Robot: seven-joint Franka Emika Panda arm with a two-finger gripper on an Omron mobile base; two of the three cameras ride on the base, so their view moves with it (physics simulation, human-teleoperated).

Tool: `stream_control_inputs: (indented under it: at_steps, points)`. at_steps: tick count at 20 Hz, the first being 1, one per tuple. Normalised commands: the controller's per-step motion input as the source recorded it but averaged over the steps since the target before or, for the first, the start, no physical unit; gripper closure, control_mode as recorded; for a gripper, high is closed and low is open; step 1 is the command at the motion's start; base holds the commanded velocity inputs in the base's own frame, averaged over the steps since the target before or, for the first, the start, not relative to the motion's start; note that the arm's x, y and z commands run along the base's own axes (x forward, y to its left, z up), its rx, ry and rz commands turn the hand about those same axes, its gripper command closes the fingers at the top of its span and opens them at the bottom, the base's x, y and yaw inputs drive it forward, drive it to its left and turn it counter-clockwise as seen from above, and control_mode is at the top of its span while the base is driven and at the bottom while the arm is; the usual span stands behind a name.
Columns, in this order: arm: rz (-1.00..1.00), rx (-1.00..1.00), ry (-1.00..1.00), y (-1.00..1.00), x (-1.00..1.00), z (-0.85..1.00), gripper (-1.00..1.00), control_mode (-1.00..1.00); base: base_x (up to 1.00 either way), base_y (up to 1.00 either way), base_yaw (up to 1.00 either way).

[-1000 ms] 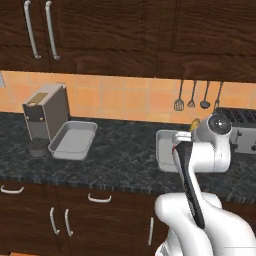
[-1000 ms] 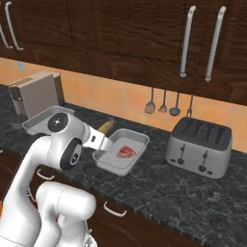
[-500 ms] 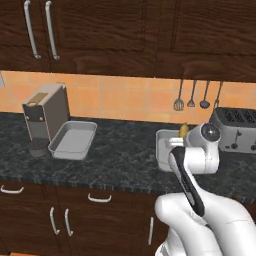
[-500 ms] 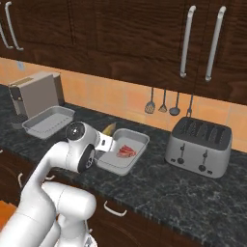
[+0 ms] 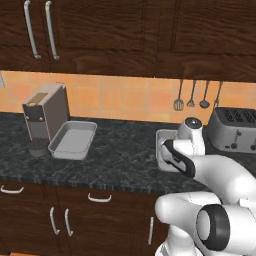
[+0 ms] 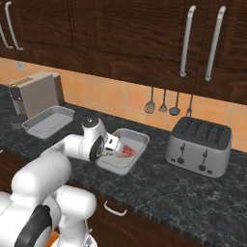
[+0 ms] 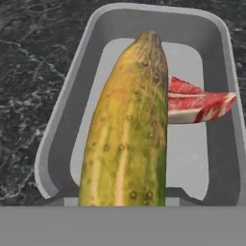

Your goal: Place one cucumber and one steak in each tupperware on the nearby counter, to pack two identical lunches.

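Note:
My gripper (image 6: 117, 144) is shut on the cucumber (image 7: 127, 139), a yellow-green oblong that points out along the hand. It hangs just over the nearer tupperware (image 7: 62, 110), low above the grey floor. A red steak (image 7: 197, 105) with pale streaks lies in that tray, right of the cucumber's tip. From the right base view the same tupperware (image 6: 137, 139) and steak (image 6: 127, 151) sit directly in front of the hand. A second tupperware (image 5: 72, 140) stands further left on the counter (image 5: 120, 160), with nothing inside it. My arm hides most of the nearer tray (image 5: 162, 145) in the left base view.
A coffee machine (image 5: 45, 117) stands beside the left tray. The silver four-slot toaster (image 6: 198, 144) is to the right of the nearer tray. Utensils (image 6: 164, 106) hang on the orange tiled wall. Dark cabinets with handles run above and below.
The hand has come down and forward with the cucumber, from above the tray's near rim to low over the tray holding the steak. The trays and steak have not moved.

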Motion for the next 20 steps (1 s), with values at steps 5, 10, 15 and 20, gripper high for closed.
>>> stream_control_inputs:
  at_steps: [5, 10, 15, 20]
  points:
    - [0.0, 0.0, 0.0, 0.0, 0.43, -0.08, -1.0, -1.0, 0.0, 0.0, 0.0]
    - [0.0, 0.01, 0.0, -0.01, 0.24, 0.06, -1.0, -1.0, 0.0, 0.0, 0.0]
    - [0.0, 0.01, 0.0, 0.0, -0.99, 0.56, -1.0, -1.0, 0.0, 0.0, 0.0]
    - [0.0, -0.03, 0.0, 0.17, -0.89, 0.76, -1.0, -1.0, 0.0, 0.0, 0.0]
